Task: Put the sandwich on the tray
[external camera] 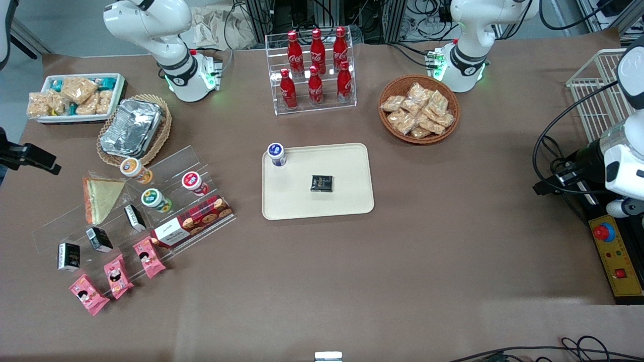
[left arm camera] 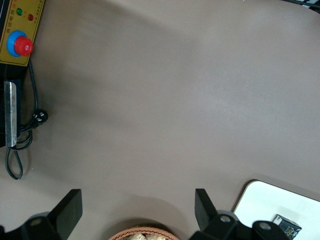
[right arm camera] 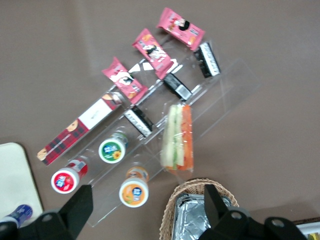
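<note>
The sandwich, a clear-wrapped wedge with a pale bread face and an orange-red and green edge, lies on the clear acrylic display stand toward the working arm's end of the table. In the right wrist view the sandwich lies on edge. The cream tray sits mid-table; a corner of it shows in the right wrist view. My right gripper hangs high above the stand and the foil basket, open and empty, well apart from the sandwich. It shows as a black shape at the frame edge in the front view.
The tray holds a blue-lidded cup and a black packet. The stand also carries lidded cups, small black cartons, a tartan biscuit box and pink packets. A foil container in a wicker basket sits beside the sandwich. A cola rack and a snack basket stand farther back.
</note>
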Tool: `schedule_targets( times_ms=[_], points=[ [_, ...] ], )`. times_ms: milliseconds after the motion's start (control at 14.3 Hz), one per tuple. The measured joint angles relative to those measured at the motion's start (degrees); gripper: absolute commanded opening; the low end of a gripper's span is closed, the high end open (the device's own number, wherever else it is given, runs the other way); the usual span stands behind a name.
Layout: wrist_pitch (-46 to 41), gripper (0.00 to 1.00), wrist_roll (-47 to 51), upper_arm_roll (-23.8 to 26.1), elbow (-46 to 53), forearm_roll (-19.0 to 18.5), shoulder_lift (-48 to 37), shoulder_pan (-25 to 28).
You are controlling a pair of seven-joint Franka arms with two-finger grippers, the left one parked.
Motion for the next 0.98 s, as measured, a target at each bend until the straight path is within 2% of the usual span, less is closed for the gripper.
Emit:
schedule_targets(
  times_ms=[280,770,980],
  points=[
    [3.58,0.99,-0.56,-3.89,-4.21,0.0,0.49,-0.17],
    [24.91,0.99,-0.55,-3.95,-21.93,0.0,1.45,-0.09],
    [31.33,0.99,-0.35,-3.96,-27.39,0.03,1.44,-0.1]
  ],
)
